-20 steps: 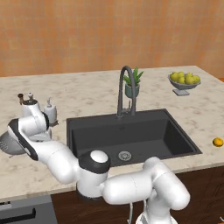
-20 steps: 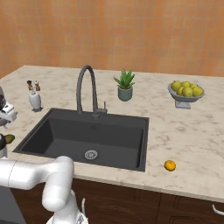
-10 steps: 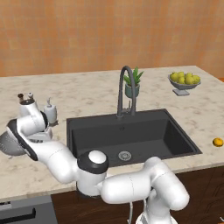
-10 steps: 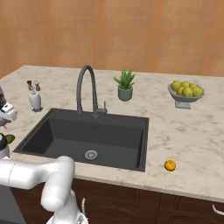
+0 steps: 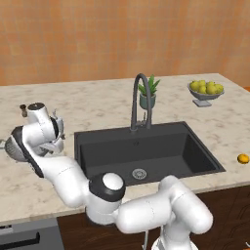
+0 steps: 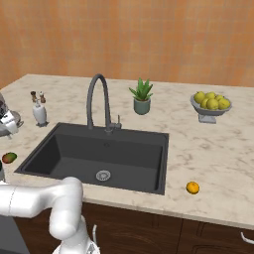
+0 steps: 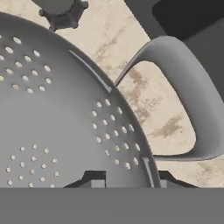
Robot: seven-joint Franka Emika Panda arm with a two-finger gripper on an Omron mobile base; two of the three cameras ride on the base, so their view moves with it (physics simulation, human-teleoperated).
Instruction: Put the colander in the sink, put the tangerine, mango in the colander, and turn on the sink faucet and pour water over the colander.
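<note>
The tool [image 7: 126, 177] is clamped on the colander's [image 7: 57, 118] rim (not yet in the sink [image 5: 146, 151]); tangerine [image 6: 192, 187], mango [image 6: 8, 158] and faucet [image 5: 139, 100] steps remain.

Even, bright, shadowless lighting is seen throughout. The base views are rendered slightly soft. A faint sheen is shown on the colander [image 7: 57, 122] wall, without glare.
</note>
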